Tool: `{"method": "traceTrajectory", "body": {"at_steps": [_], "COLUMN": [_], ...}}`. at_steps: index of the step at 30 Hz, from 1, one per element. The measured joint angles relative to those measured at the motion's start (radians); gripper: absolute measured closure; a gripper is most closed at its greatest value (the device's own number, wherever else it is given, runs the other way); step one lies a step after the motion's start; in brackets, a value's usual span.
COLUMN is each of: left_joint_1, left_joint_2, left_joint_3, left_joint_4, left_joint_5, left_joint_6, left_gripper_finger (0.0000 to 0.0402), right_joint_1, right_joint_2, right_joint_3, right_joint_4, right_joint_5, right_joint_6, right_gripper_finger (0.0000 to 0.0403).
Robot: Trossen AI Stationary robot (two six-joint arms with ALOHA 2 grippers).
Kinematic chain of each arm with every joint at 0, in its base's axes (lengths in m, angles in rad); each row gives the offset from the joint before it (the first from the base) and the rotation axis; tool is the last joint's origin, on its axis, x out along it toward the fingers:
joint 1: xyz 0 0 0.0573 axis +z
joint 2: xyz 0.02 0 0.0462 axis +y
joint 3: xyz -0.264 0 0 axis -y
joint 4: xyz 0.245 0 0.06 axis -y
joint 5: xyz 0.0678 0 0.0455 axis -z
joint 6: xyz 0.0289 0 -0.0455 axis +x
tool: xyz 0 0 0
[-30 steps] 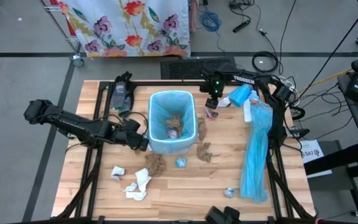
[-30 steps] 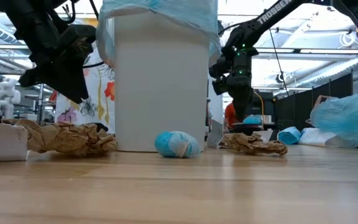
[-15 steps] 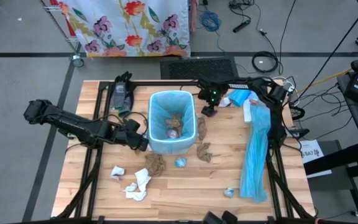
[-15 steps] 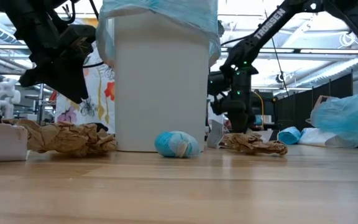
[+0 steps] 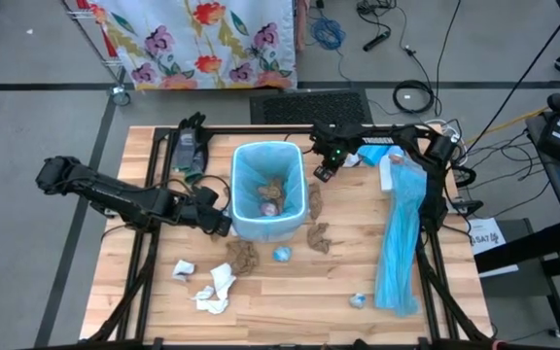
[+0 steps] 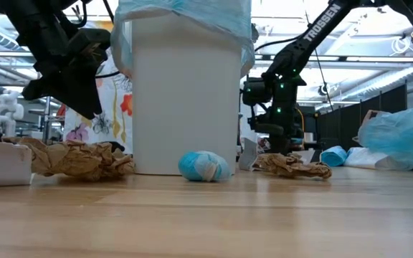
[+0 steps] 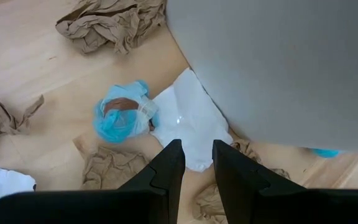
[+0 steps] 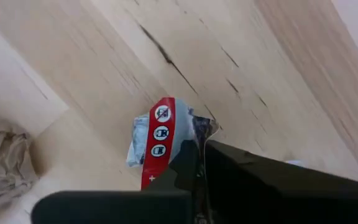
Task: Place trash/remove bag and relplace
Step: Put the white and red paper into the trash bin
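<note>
A white bin (image 5: 238, 185) lined with a pale-blue bag stands mid-table, and some trash (image 5: 272, 194) lies inside it. More trash lies around it: brown paper wads (image 5: 244, 255), (image 5: 319, 236), a blue ball (image 5: 282, 255) and white tissue (image 5: 217, 287). My right gripper (image 5: 323, 174) is down at the table by the bin's far right side, shut on a small silver wrapper with a red band (image 8: 157, 140). My left gripper (image 5: 224, 220) hangs beside the bin's near left corner. Its fingers (image 7: 173, 155) stand a little apart with nothing between them. My right gripper pinches one edge of the wrapper (image 8: 191, 134) between its two fingers. They come from above and point down. The wrapper lies on the tabletop, most of it sticking out to one side of the fingers.
A long light-blue plastic strip (image 5: 402, 233) lies along the table's right side, with blue and white bits (image 5: 377, 151) at its far end. A dark object (image 5: 188, 146) sits at the far left. A small blue scrap (image 5: 358, 300) lies near the front edge.
My right gripper has come down to the tabletop beside the bin, shifting slightly toward the bin and rolling a little, and now stands on the wrapper. The bin and the scattered trash have kept their places.
</note>
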Motion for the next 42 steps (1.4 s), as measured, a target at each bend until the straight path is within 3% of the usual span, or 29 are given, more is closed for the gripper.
{"method": "traceTrajectory", "body": {"at_steps": [4,10,26,32,37,42], "left_joint_1": [0.0,0.0,0.006,0.024,0.045,0.068], "left_joint_2": [0.0,0.0,0.0,0.0,0.0,0.0], "left_joint_3": [0.0,0.0,0.0,0.0,0.0,0.0], "left_joint_4": [0.0,0.003,0.0,0.001,0.0,-0.043], "left_joint_5": [0.0,0.0,0.007,0.035,0.04,0.041], "left_joint_6": [0.015,0.015,0.067,0.125,0.144,0.171], "left_gripper_finger": [0.0311,0.0311,0.0311,0.0311,0.0311,0.0311], "right_joint_1": [0.003,0.027,0.202,0.275,0.363,0.45], "right_joint_2": [-0.041,-0.206,-0.672,-0.819,-0.884,-0.882], "right_joint_3": [-0.005,-0.017,-0.013,0.006,0.075,0.132], "right_joint_4": [-0.035,-0.132,-0.306,-0.33,-0.265,-0.034], "right_joint_5": [0.008,-0.07,0.008,0.093,0.194,0.218], "right_joint_6": [0.04,0.125,0.417,0.546,0.583,0.496], "right_gripper_finger": [0.04,0.0402,0.0403,0.0403,0.0403,0.0403]}}
